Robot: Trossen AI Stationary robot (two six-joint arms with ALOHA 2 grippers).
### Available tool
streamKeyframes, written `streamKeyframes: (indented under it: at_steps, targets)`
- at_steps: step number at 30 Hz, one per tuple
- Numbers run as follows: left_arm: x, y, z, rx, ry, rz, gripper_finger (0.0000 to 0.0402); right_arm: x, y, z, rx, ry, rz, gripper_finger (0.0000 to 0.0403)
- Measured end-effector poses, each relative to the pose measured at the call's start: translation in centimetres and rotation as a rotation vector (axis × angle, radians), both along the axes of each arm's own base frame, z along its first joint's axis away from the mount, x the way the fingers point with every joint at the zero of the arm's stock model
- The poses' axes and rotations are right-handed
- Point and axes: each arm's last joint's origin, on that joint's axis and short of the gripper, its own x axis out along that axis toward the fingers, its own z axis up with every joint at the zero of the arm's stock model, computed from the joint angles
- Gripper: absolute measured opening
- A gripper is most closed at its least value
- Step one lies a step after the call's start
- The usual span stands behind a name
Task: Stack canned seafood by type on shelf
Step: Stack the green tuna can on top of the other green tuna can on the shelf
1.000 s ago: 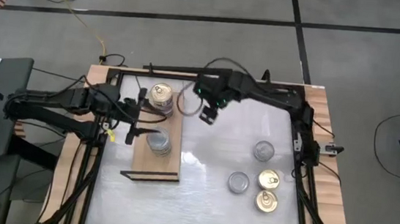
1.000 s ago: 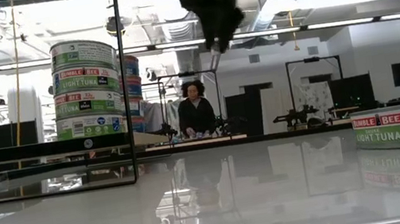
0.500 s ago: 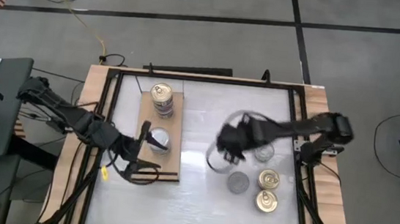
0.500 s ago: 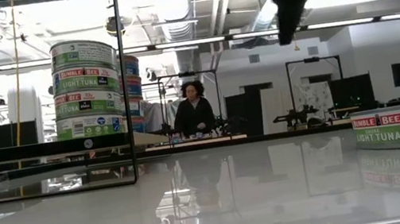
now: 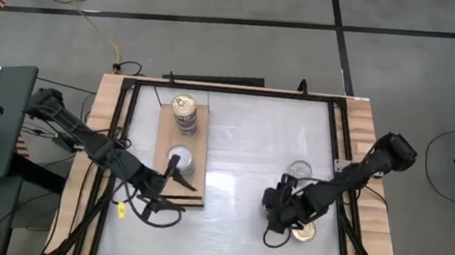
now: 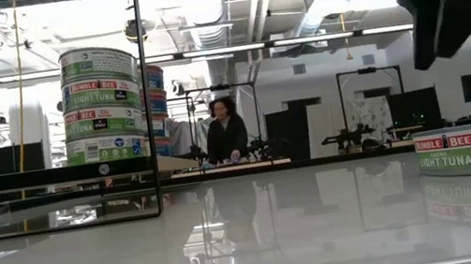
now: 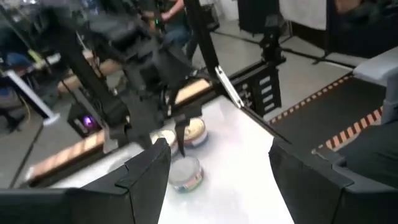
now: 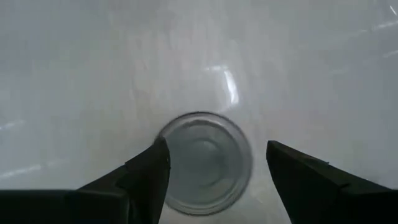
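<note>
Right gripper (image 8: 214,177) above silver-grey-topped round flat tin (image 8: 203,162) on white tabletop (image 5: 234,145), fingers spread, not touching. Left gripper (image 7: 217,180) spread, empty, beside tan wooden shelf board (image 5: 164,138) bearing two tin stacks (image 5: 183,115).

Gold-topped tin (image 5: 183,104), silver-grey-topped tin (image 8: 204,162), light tan shelf (image 5: 167,134), white tabletop (image 5: 233,153), green-banded tin labels (image 6: 103,101)

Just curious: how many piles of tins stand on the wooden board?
2: gold-topped pile at the board's far end, silver-topped pile near its middle; none looks hidden.
</note>
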Motion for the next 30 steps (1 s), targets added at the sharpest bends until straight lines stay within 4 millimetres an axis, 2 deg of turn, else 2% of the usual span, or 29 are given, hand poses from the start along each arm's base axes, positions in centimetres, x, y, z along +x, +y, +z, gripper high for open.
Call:
streamKeyframes:
  at_steps: [5, 12, 18, 26, 30]
  targets:
    - [1.0, -0.6, -1.0, -0.040, 0.041, 0.043, 0.0261, 0.3, 2.3, -1.9, -0.009, 0.040, 0.007, 0.0289]
    - [0.0, -1.1, -0.3, -0.054, 0.004, 0.063, 0.0261, 1.5, 5.6, -3.0, -0.070, 0.055, 0.063, 0.0271]
    - [-0.6, -1.2, -0.6, -0.063, 0.064, 0.056, 0.0261, 0.9, 6.2, -4.7, -0.177, 0.206, 0.027, 0.0236]
    - [-0.6, -1.0, -0.8, -0.079, 0.088, 0.098, 0.0261, 0.5, 6.6, -6.7, -0.239, 0.297, -0.001, 0.0168]
    - [-0.7, -1.0, -0.9, -0.085, 0.101, 0.105, 0.0261, 0.8, 6.0, -7.8, -0.402, 0.321, 0.059, 0.0139]
